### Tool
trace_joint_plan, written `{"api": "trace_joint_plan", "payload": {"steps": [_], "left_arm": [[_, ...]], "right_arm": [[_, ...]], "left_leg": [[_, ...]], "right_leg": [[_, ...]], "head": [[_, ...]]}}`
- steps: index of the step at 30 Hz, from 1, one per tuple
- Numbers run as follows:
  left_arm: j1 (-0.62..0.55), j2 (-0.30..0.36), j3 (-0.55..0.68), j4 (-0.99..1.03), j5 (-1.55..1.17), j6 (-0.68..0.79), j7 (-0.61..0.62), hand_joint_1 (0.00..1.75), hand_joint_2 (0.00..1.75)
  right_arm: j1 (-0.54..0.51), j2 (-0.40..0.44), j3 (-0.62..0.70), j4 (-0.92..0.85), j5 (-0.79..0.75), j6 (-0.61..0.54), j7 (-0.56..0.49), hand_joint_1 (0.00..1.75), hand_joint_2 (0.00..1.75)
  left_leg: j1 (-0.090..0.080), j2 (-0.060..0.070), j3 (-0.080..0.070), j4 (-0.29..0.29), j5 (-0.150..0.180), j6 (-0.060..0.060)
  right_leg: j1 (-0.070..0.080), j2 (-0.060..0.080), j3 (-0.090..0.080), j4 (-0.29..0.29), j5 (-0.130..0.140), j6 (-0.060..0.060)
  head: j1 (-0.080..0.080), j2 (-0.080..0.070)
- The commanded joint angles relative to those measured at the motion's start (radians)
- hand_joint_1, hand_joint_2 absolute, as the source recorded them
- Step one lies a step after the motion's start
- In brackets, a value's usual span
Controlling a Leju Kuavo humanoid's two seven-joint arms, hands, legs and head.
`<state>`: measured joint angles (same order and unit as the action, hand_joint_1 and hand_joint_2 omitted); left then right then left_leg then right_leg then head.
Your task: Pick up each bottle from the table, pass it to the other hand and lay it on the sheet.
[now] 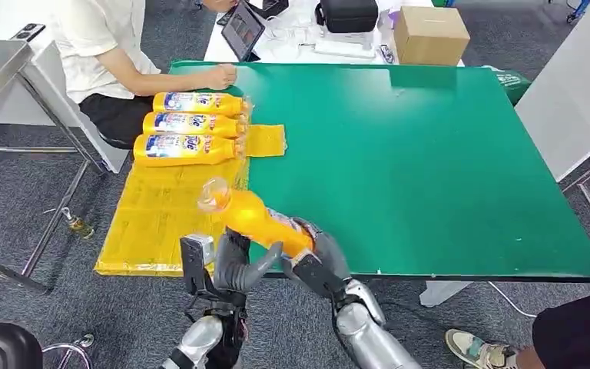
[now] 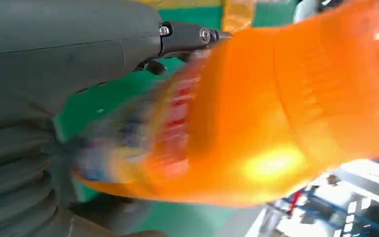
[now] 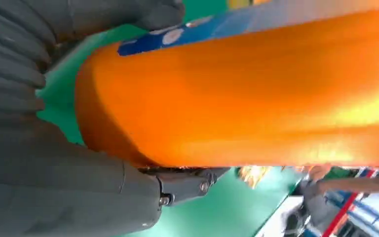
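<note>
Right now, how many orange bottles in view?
4. Three lie side by side on the yellow sheet: far bottle, middle bottle, near bottle. The fourth bottle is held in the right hand.

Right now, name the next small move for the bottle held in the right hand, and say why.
Probably close the left hand firmly on the orange bottle, then let the right hand release. Only the right hand holds it above the table's near edge, while three bottles already lie on the yellow sheet.
</note>
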<state>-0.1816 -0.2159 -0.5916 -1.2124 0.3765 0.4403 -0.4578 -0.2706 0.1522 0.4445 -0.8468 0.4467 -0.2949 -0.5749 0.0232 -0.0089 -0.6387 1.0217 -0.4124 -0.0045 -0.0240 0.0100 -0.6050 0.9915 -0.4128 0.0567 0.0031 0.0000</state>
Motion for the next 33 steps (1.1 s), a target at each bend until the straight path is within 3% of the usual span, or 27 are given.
{"api": "trace_joint_plan", "payload": {"steps": [1, 13, 14, 15, 16, 17, 18, 20, 30, 31, 33], "left_arm": [[-0.048, 0.0, 0.05, -0.012, 0.02, 0.013, -0.002, 0.0, 1.75], [-0.076, -0.01, 0.082, -0.027, 0.081, 0.003, -0.058, 0.0, 1.75], [-0.076, -0.004, 0.071, -0.031, 0.098, -0.027, -0.038, 1.75, 1.75], [-0.073, 0.0, 0.067, -0.031, 0.14, -0.076, 0.001, 1.75, 1.75], [-0.074, 0.003, 0.064, -0.027, 0.159, -0.093, 0.023, 1.75, 1.75], [-0.075, 0.009, 0.056, -0.014, 0.188, -0.126, 0.055, 1.75, 1.75], [-0.078, 0.014, 0.047, 0.005, 0.189, -0.135, 0.059, 1.75, 1.75], [-0.086, 0.024, 0.032, 0.055, 0.157, -0.126, 0.049, 1.75, 1.75], [-0.075, 0.025, 0.065, 0.078, 0.182, -0.141, 0.047, 1.75, 1.75], [-0.075, 0.027, 0.069, 0.073, 0.171, -0.131, 0.034, 1.75, 1.75], [-0.071, 0.038, 0.093, 0.061, 0.182, -0.141, 0.034, 1.75, 1.75]], "right_arm": [[-0.024, 0.017, 0.117, 0.111, -0.006, 0.001, -0.018, 1.75, 1.75], [-0.024, 0.033, 0.224, 0.165, -0.033, 0.021, -0.042, 1.75, 1.75], [-0.027, 0.032, 0.231, 0.168, -0.043, 0.024, -0.044, 1.75, 1.75], [-0.031, 0.033, 0.23, 0.168, -0.057, 0.021, -0.048, 1.75, 1.75], [-0.033, 0.035, 0.227, 0.167, -0.066, 0.018, -0.05, 1.62, 1.75], [-0.035, 0.037, 0.22, 0.158, -0.082, 0.015, -0.051, 0.26, 1.75], [-0.037, 0.037, 0.217, 0.149, -0.089, 0.013, -0.051, 0.03, 1.75], [-0.028, 0.041, 0.21, 0.097, -0.089, -0.056, -0.046, 0.0, 1.75], [0.024, 0.04, 0.22, -0.012, -0.12, -0.03, 0.001, 0.0, 1.75], [0.022, 0.041, 0.216, -0.014, -0.142, -0.01, 0.003, 0.0, 0.0], [0.034, 0.033, 0.23, -0.043, -0.115, -0.053, -0.004, 0.0, 0.0]], "left_leg": [[0.0, 0.002, 0.005, 0.0, -0.002, 0.002], [0.001, 0.0, 0.002, 0.0, -0.001, 0.001], [0.001, 0.0, 0.004, 0.0, -0.002, 0.001], [0.001, 0.0, 0.004, 0.0, -0.002, 0.002], [0.0, 0.0, 0.002, 0.0, -0.001, 0.001], [0.0, 0.0, 0.004, 0.0, -0.002, 0.002], [0.001, 0.001, 0.005, 0.0, -0.002, 0.002], [0.001, -0.001, 0.004, 0.0, -0.002, 0.002], [0.0, 0.001, 0.004, -0.001, -0.002, 0.001], [0.0, 0.001, 0.002, 0.0, -0.001, 0.001], [0.0, 0.002, 0.002, -0.001, -0.001, 0.001]], "right_leg": [[0.001, 0.001, 0.005, -0.001, -0.001, -0.003], [0.001, -0.002, 0.002, -0.001, -0.001, -0.002], [0.002, -0.002, 0.004, -0.001, -0.002, -0.003], [0.002, -0.002, 0.005, -0.001, -0.002, -0.003], [0.001, -0.001, 0.002, -0.001, -0.001, -0.002], [0.001, -0.001, 0.004, -0.001, -0.002, -0.003], [0.002, -0.001, 0.005, -0.001, -0.002, -0.003], [0.001, -0.003, 0.004, -0.001, -0.002, -0.003], [0.001, 0.0, 0.003, -0.001, -0.002, -0.003], [0.001, 0.0, 0.001, -0.001, -0.001, -0.002], [0.0, 0.001, 0.001, -0.001, -0.001, -0.002]], "head": [[-0.001, 0.0], [0.0, 0.0], [-0.001, 0.0], [0.0, 0.0], [0.0, 0.0], [-0.001, 0.0], [-0.001, 0.0], [0.0, 0.0], [0.0, 0.0], [0.0, 0.0], [0.0, 0.0]]}}
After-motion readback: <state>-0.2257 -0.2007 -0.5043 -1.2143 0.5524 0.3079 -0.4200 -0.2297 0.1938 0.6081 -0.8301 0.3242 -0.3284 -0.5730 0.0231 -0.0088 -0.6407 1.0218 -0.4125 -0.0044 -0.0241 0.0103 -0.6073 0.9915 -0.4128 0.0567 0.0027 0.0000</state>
